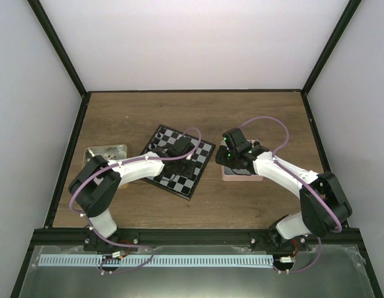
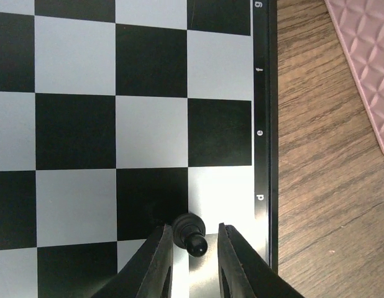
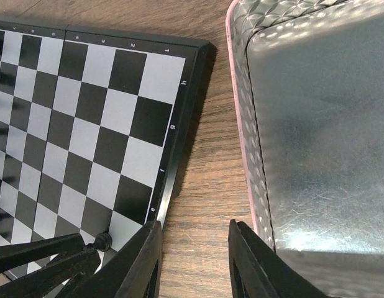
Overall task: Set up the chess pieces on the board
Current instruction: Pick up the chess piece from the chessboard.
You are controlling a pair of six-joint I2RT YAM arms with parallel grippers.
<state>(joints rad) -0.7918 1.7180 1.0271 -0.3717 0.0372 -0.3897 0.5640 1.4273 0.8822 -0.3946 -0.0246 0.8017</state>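
The board (image 1: pixel 173 180) lies at an angle in the middle of the table. My left gripper (image 1: pixel 187 156) is low over its right edge. In the left wrist view a black pawn (image 2: pixel 191 233) stands on the edge squares of the board (image 2: pixel 148 130), between the fingers of my left gripper (image 2: pixel 195 248). The left finger (image 2: pixel 160 261) is against the pawn's base and the right finger (image 2: pixel 232 261) is a small gap away. My right gripper (image 3: pixel 193 261) is open over bare wood between the board (image 3: pixel 105 124) and a tray, holding nothing. The same pawn (image 3: pixel 104 240) shows there too.
A pink-rimmed tray (image 3: pixel 238 124) with a shiny metal inside lies right of the board, under my right wrist (image 1: pixel 237 146). A second metal tray (image 1: pixel 107 152) lies left of the board. Pale walls (image 1: pixel 68 68) fence in the table.
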